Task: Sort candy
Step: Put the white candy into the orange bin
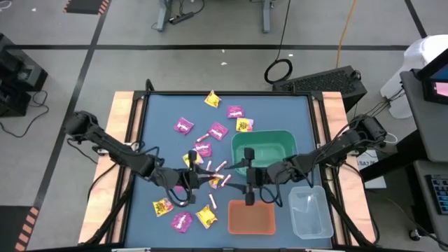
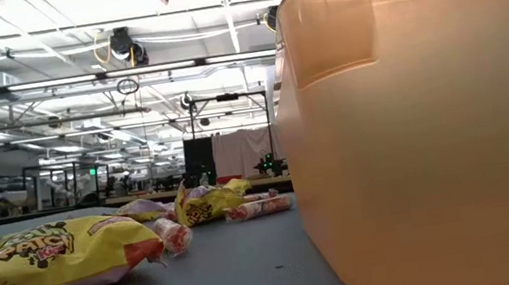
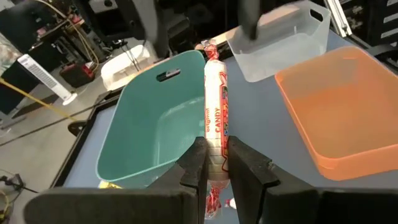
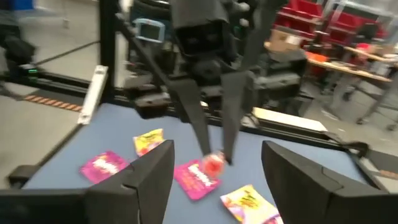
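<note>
The left claw (image 3: 214,171) is clamped on a pink-white candy stick (image 3: 216,118), holding it by one end so that the rest of the stick juts forward past the fingertips. In the high view this claw (image 1: 198,176) hangs over the middle of the worktop (image 1: 159,112), among scattered sweets. The right claw (image 1: 249,183) sits just across from it with its fingers spread apart, between the green bin (image 1: 264,150) and the orange bin (image 1: 252,217); its wrist view looks straight at the left claw and the stick's end (image 4: 213,163). The clear bin (image 1: 310,211) stands at the worktop's near right corner. Magenta packets (image 1: 183,126) and yellow packets (image 1: 212,99) lie mostly toward the far edge, with a few more near the front edge (image 1: 182,221), and other sticks (image 1: 212,203) rest around the centre.
</note>
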{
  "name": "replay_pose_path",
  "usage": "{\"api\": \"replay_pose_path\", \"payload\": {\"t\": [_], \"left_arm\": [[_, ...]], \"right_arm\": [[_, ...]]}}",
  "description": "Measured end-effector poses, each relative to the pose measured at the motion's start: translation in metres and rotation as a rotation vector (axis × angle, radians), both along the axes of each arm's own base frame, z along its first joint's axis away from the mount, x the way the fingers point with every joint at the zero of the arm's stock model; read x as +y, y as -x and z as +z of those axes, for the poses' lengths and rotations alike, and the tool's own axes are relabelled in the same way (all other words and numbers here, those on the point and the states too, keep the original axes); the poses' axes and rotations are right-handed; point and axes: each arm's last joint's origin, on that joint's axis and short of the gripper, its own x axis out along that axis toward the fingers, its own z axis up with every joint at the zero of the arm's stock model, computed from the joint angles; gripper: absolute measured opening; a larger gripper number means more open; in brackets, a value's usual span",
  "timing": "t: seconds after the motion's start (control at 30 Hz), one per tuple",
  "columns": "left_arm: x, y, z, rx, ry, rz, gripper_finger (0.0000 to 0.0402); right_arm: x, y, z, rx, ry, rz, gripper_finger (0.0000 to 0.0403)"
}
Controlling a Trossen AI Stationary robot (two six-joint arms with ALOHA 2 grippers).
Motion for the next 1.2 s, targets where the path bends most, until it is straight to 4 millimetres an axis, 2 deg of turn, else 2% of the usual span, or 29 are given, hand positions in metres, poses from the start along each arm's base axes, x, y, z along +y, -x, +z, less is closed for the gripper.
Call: {"api": "replay_pose_path", "payload": {"t": [0.73,1.0,1.2], "left_arm": [[0.002,-0.005,0.006,-0.074,0.001,0.007,0.0057],[0.006,-0.009,0.007,-0.099,0.018,0.019,0.0057],[0.006,-0.009,0.007,-0.099,0.018,0.018,0.0057]], "right_arm": [[-0.004,-0.002,-0.001,0.007,0.005,0.006,0.0169],[-0.003,-0.015,-0.012,-0.045,0.051,-0.001,0.0147],[-0.005,-0.016,-0.013,-0.047,0.056,-0.007,0.0121]]}}
